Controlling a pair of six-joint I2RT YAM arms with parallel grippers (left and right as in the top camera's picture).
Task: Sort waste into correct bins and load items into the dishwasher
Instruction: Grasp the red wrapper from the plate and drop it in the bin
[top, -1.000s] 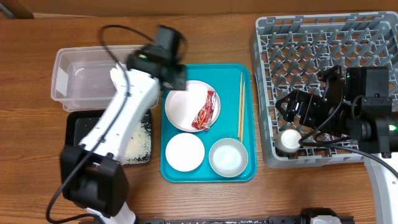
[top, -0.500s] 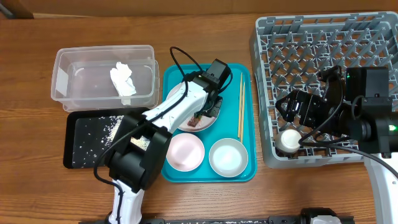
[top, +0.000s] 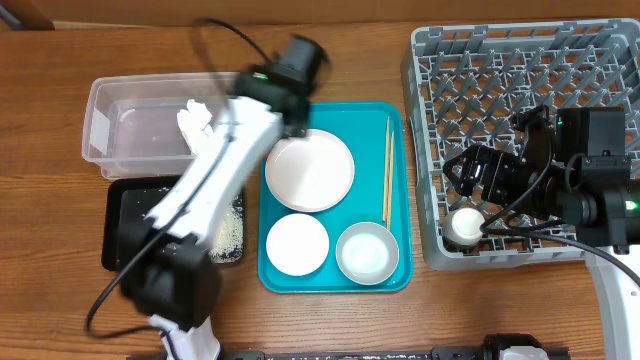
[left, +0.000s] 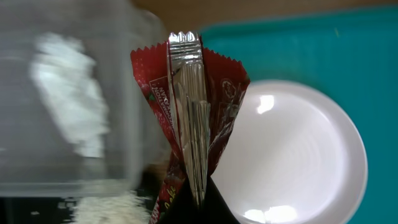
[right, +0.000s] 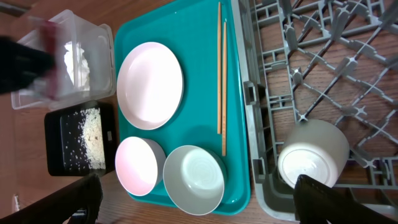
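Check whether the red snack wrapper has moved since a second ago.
Yes. The wrapper has left the large white plate, now bare, and hangs clamped in the left gripper, carried left toward the clear tub.

1 teal serving tray (top: 400, 240) is found lying flat on 1 wooden table (top: 50, 290), near its middle. The table's grain is seen running left to right.

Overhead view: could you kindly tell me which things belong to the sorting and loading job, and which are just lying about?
Job: wrapper (seen from the left wrist), napkin, rice, clear tub, black tray, large plate, two bowls, cup, chopsticks, rack.
Lying about: teal tray, table.
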